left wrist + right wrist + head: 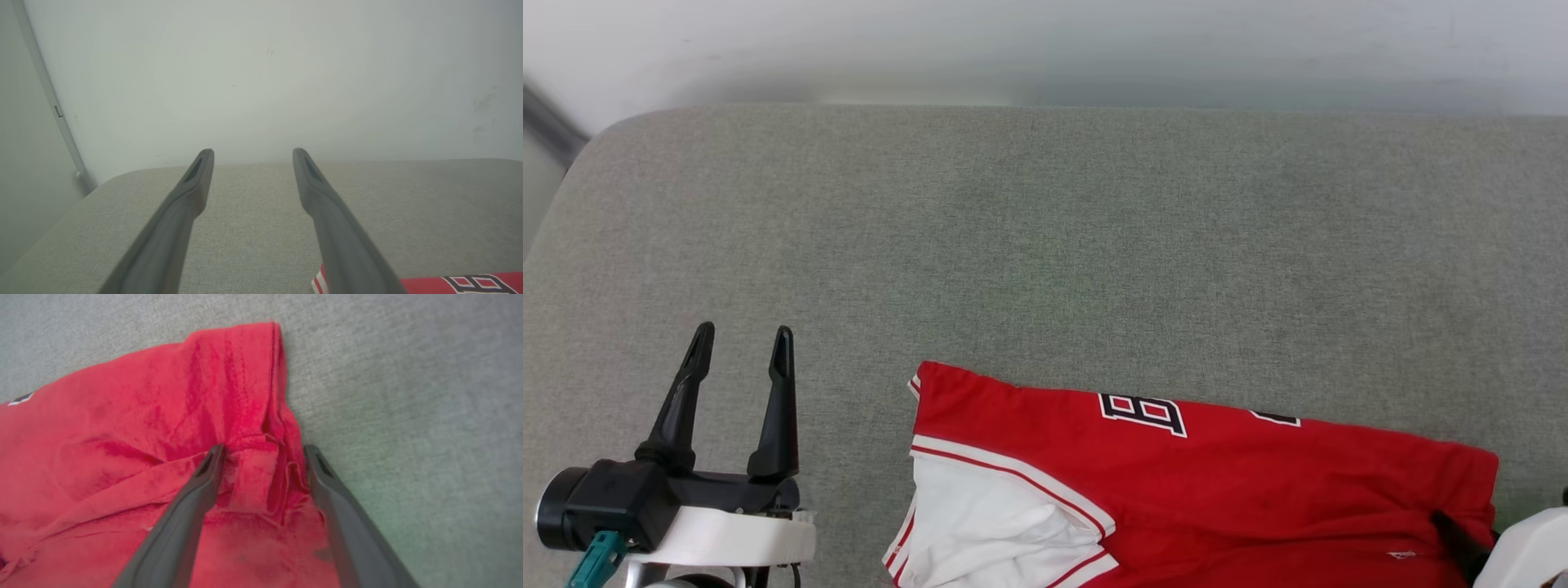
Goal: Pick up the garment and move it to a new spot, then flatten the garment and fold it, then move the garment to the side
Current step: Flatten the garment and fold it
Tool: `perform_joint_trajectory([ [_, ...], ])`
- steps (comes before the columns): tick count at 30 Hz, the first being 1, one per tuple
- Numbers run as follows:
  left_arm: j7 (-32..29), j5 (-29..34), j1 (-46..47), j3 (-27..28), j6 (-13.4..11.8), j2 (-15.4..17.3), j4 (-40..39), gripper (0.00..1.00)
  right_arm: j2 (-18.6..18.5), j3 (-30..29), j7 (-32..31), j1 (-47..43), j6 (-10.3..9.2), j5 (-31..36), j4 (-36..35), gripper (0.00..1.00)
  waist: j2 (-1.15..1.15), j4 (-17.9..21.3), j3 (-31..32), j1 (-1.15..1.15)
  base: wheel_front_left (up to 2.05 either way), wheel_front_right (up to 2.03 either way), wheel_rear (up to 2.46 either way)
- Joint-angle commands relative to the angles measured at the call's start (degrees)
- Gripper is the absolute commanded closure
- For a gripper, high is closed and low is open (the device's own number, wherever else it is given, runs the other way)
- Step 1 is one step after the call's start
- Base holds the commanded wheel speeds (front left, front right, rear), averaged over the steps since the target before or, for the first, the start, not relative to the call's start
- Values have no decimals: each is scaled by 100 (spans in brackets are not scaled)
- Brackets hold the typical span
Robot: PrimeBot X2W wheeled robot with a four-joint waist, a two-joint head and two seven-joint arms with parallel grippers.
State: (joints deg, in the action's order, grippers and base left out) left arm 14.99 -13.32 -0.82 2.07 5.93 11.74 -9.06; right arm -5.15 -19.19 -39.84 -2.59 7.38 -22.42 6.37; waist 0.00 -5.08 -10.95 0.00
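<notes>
The garment (1258, 482) lies at the near edge of the grey padded surface: red, with a white sleeve at its left end and part of a black, white-outlined print along its far edge. My left gripper (743, 343) hovers open and empty over bare surface, left of the garment. In the left wrist view, the left gripper (251, 153) points toward the wall, with a corner of the garment (449, 283) at the lower right. My right gripper (263, 449) is open at the garment's (143, 437) right edge, its fingers straddling a bunched fold of red fabric. One dark finger (1454, 535) of it rests on the red cloth.
The grey padded surface (1045, 245) reaches back to a pale wall (1045, 49). It has a rounded corner at the far left (596, 139), with a drop beyond it. Bare surface stretches behind and to the left of the garment.
</notes>
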Motion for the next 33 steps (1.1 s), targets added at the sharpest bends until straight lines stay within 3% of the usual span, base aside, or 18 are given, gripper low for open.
perform_joint_trajectory([
  [1, 25, 10, 73, 12, 17, -31, 18, 0, 161, 193, -82, -99, 19, -55, 192, 0, 0, -5, 2, 0, 0, 0, 0],
  [12, 25, 116, 100, 156, 146, -206, 89, 0, 150, 756, -27, -138, 41, -19, 587, 0, 0, -22, 47, 0, 0, 0, 0],
  [13, 25, 127, 94, 164, 145, -212, 90, 0, 136, 795, -26, -134, 41, -3, 625, 27, 0, -19, 51, 0, 0, 0, 0],
  [14, 25, 133, 86, 172, 143, -217, 96, 0, 138, 808, -3, -129, 41, -23, 649, 71, 0, -15, 55, 0, 0, 0, 0],
  [15, 25, 138, 80, 179, 147, -222, 100, 0, 138, 805, 25, -117, 41, -48, 660, 100, 0, -11, 63, 0, 0, 0, 0],
  [23, 25, 126, 1, 168, 155, -200, 82, 0, -175, 369, 404, 10, 5, -1, 435, 100, 0, 48, 114, 0, 0, 0, 0],
  [33, 26, 98, -17, 115, 157, -155, 73, 0, -579, -643, 597, 339, 6, 262, 344, 100, 0, 132, 140, 0, 0, 0, 0],
])
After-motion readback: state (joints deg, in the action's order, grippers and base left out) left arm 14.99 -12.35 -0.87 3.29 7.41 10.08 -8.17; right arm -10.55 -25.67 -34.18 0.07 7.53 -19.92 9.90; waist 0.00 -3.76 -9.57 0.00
